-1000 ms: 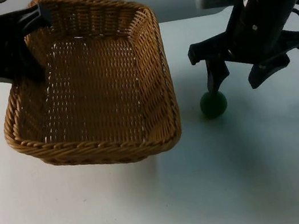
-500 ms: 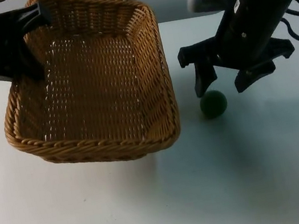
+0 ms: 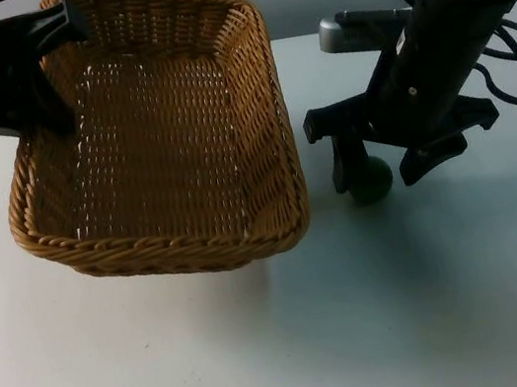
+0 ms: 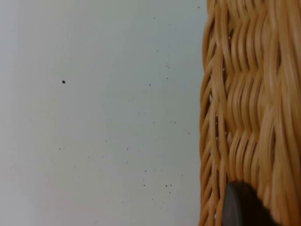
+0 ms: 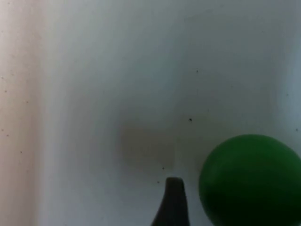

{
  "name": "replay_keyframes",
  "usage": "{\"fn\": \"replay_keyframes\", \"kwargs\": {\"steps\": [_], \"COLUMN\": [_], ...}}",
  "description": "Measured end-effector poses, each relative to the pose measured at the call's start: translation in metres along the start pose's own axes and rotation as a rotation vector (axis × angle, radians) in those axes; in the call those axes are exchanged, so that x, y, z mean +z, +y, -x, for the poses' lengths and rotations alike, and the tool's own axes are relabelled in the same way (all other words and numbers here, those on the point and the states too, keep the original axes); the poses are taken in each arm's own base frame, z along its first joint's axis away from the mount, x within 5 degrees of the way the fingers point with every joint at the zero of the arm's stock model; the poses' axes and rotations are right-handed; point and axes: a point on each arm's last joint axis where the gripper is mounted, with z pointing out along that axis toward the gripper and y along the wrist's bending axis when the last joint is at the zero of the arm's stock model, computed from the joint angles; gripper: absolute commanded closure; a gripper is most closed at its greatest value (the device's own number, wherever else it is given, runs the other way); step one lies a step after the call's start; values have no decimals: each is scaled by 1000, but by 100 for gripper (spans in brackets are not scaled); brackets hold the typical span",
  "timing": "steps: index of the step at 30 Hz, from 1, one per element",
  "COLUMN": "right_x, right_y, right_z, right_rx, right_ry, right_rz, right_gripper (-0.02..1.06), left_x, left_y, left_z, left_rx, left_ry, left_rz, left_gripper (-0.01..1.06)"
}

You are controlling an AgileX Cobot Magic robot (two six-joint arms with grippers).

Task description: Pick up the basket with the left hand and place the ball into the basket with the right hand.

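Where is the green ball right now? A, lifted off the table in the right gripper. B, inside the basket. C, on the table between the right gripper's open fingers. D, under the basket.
C: the ball sits on the white table, with the open right gripper straddling it, beside the basket that the left gripper holds by its rim.

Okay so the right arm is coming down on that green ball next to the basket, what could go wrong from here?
1. The right gripper stands open astride the green ball; one fingertip sits close beside it, so a slightly off descent may nudge the ball and send it rolling across the white table.
2. The left gripper holds the wicker basket tilted by its left rim, so a dropped ball might roll toward the low side.
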Motion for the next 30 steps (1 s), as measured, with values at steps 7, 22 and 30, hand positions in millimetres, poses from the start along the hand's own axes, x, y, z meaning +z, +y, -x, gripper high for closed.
{"fn": "replay_keyframes", "kwargs": {"steps": [7, 22, 30], "right_x": [1, 1, 1], "right_y": [0, 0, 0], "right_z": [0, 0, 1], "right_rx": [0, 0, 0], "right_ry": [-4, -6, -8], "right_rz": [0, 1, 1], "right_gripper": [43, 50, 50], "left_x": [0, 0, 0], "left_y": [0, 0, 0], "left_z": [0, 0, 0], "left_rx": [0, 0, 0], "left_ry": [0, 0, 0], "left_rz": [0, 0, 0], "left_gripper": [105, 105, 105]}}
